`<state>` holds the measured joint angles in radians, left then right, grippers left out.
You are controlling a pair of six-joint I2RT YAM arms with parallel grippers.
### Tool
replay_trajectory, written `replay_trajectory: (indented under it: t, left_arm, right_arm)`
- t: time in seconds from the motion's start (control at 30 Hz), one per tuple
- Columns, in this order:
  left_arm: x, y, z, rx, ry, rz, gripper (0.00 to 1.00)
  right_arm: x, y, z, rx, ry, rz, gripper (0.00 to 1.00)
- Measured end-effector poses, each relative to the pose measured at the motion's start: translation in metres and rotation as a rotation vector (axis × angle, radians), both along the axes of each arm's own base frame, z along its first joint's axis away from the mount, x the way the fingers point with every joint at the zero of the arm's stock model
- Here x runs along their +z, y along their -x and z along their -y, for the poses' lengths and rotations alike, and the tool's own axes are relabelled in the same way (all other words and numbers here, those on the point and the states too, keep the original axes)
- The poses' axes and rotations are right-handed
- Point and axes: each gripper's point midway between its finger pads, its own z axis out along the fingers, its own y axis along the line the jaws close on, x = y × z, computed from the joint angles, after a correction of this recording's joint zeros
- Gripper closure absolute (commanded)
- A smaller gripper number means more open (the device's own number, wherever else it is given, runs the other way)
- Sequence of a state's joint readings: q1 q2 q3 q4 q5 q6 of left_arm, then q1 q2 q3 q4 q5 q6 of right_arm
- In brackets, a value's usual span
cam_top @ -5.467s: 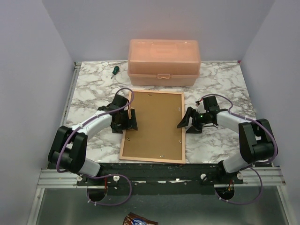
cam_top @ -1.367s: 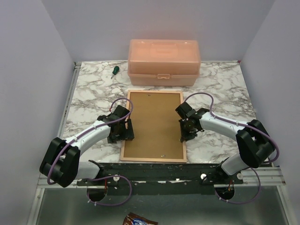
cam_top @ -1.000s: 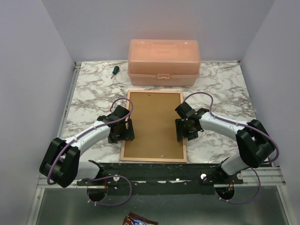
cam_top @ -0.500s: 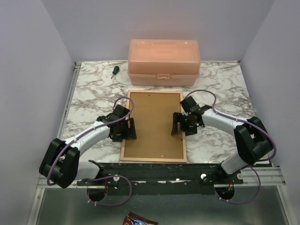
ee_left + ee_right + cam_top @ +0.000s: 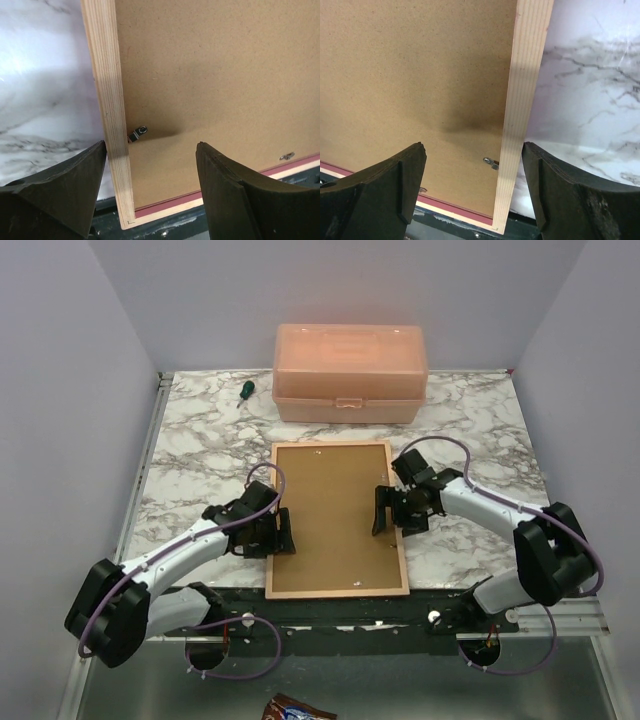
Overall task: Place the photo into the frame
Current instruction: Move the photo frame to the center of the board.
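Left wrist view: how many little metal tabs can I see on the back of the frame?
2. One tab sits against the frame's left rail; a second tab lies by the near rail, at right. More may lie outside this view.

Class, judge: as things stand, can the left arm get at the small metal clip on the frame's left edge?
Probably yes: the left gripper hangs open with the clip between its fingers, though the frame's left rail lies between them too.
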<state>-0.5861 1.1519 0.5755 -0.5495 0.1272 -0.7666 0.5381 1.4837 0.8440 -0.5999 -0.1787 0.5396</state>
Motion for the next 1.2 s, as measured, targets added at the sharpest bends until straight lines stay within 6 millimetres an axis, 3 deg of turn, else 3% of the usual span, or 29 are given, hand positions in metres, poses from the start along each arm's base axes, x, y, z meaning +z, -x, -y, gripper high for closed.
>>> replay_trajectory:
  t: [0.23,0.37,0.5,0.7,0.9,1.2]
  left_arm:
    - [0.003,0.037,0.009,-0.036,0.027,-0.031,0.27]
    - [0.005,0.050,0.012,-0.045,0.028,-0.054,0.15]
    - [0.007,0.049,0.011,-0.024,0.021,-0.050,0.08]
    - [0.011,0.034,0.004,0.021,-0.020,-0.040,0.07]
    - [0.009,0.010,-0.005,0.073,-0.025,-0.032,0.10]
    - [-0.001,-0.013,-0.004,0.070,0.010,-0.053,0.16]
  right_arm:
    - [0.000,0.024,0.010,0.002,-0.003,-0.025,0.16]
    - [-0.001,0.032,0.012,0.006,-0.001,-0.031,0.13]
    - [-0.001,0.033,0.011,0.003,-0.001,-0.035,0.11]
    - [-0.003,0.028,0.009,-0.006,0.020,-0.046,0.05]
    - [0.002,0.000,0.008,-0.042,0.044,-0.011,0.04]
    - [0.013,-0.075,0.010,-0.121,0.057,0.079,0.06]
